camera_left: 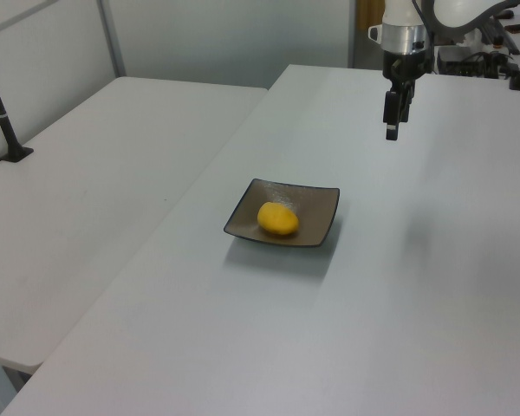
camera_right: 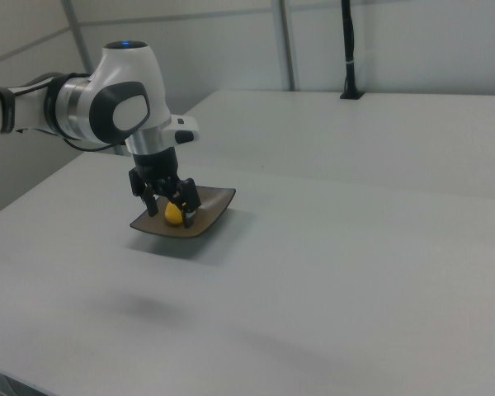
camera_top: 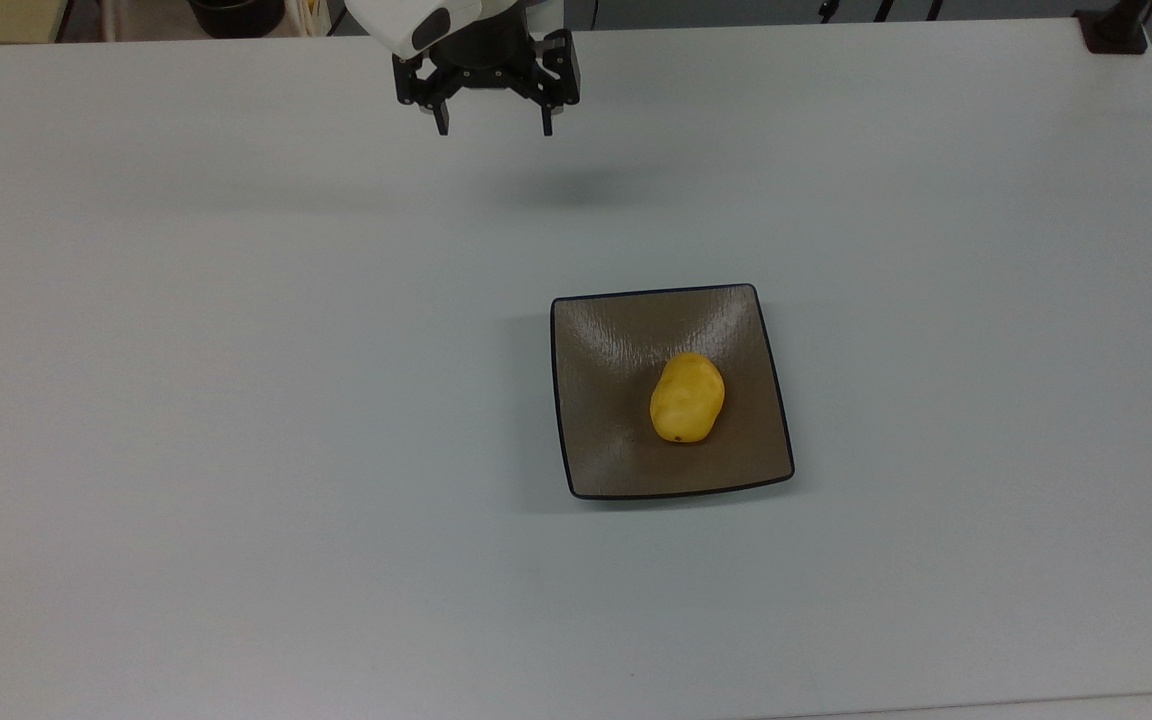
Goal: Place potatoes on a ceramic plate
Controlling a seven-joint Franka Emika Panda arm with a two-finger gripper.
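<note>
Your small smooth bright-yellow oval potato [camera_top: 687, 398] lies on the square glossy brown ceramic plate [camera_top: 616, 345]; your black two-finger gripper [camera_top: 492, 127] hangs well apart, fingers spread, empty.

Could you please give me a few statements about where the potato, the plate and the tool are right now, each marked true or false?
1. The potato lies on the ceramic plate. True.
2. The tool is shut on the potato. False: it is open, holds nothing and hangs well away from the plate.
3. The plate is round and white. False: it is square and brown with a dark rim.
4. In the top view, the tool is above and to the left of the plate. True.
5. The plate rests on a white table. True.
</note>
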